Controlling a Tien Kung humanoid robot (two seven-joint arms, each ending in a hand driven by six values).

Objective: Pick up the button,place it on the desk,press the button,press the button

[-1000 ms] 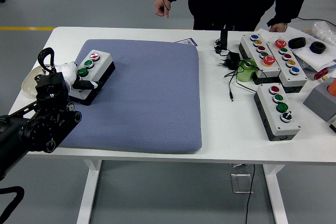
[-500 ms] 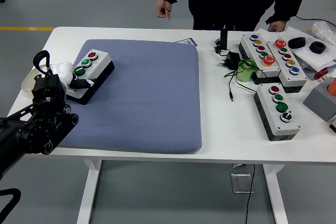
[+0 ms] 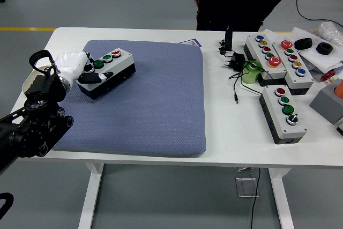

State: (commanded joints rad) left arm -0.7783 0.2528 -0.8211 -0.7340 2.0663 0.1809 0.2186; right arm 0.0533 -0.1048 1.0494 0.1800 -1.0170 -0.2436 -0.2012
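On the blue pad's (image 3: 150, 100) far-left corner, your left hand (image 3: 80, 68) is clamping the button box (image 3: 110, 71), tilted and seemingly lifting; you are still facing the placing and both presses.

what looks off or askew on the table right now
The button box in the left hand sits skewed on the blue pad, turned diagonal to its edges. On the right, loose black cables and a power adapter lie tangled beside a green cup. Nothing looks spilled or broken.
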